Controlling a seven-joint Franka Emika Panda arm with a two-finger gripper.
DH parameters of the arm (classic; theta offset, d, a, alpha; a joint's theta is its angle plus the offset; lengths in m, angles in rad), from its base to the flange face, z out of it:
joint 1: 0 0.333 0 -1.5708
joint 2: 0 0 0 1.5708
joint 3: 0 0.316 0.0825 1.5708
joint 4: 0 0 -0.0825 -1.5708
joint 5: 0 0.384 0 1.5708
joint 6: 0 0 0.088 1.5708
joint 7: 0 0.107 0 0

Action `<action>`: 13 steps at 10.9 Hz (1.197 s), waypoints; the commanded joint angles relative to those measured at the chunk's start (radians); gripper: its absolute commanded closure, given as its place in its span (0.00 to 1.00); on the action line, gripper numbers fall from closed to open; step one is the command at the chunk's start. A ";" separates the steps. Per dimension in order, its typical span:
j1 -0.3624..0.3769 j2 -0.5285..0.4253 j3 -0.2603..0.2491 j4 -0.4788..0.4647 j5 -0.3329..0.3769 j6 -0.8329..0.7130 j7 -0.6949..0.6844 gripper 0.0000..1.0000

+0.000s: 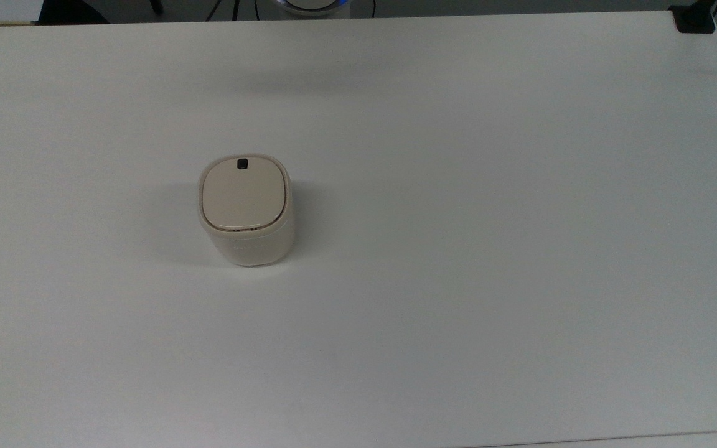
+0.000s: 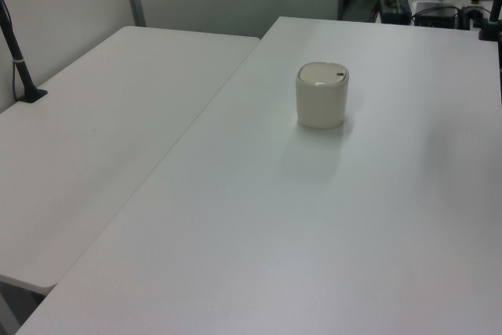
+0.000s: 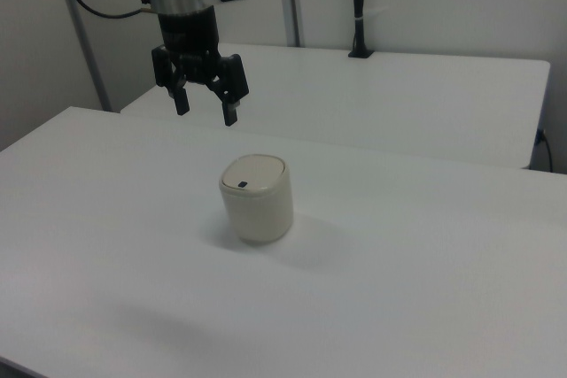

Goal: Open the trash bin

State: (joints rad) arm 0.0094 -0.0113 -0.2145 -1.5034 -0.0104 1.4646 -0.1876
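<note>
Small cream-beige rounded-square plastic trash bin point(image 1: 245, 211) upright on white table point(image 1: 458, 280), the top view's left of centre | flat lid shut, black latch button point(image 1: 242, 164) untouched | gripper point(image 3: 205, 105) hovers well above, fingers wide, empty | opening not yet begun.

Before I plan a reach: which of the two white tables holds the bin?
The right view's nearer table: the bin stands there; the other table holds a black pole.
</note>
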 commanded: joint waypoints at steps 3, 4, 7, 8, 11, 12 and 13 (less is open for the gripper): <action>0.011 -0.007 -0.008 -0.008 0.004 -0.012 -0.010 0.00; 0.011 -0.009 -0.008 -0.008 0.004 -0.012 -0.009 0.00; 0.006 -0.009 -0.011 -0.006 0.009 -0.012 -0.007 0.00; 0.007 -0.009 -0.011 -0.006 0.004 -0.012 -0.004 0.00; 0.006 -0.006 -0.010 -0.006 0.012 0.023 -0.006 0.00; 0.006 -0.006 -0.011 -0.006 0.013 0.025 -0.006 0.00; 0.004 -0.007 -0.014 -0.005 0.016 0.025 -0.013 0.00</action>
State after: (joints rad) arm 0.0068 -0.0113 -0.2158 -1.5028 -0.0103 1.4705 -0.1876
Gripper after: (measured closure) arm 0.000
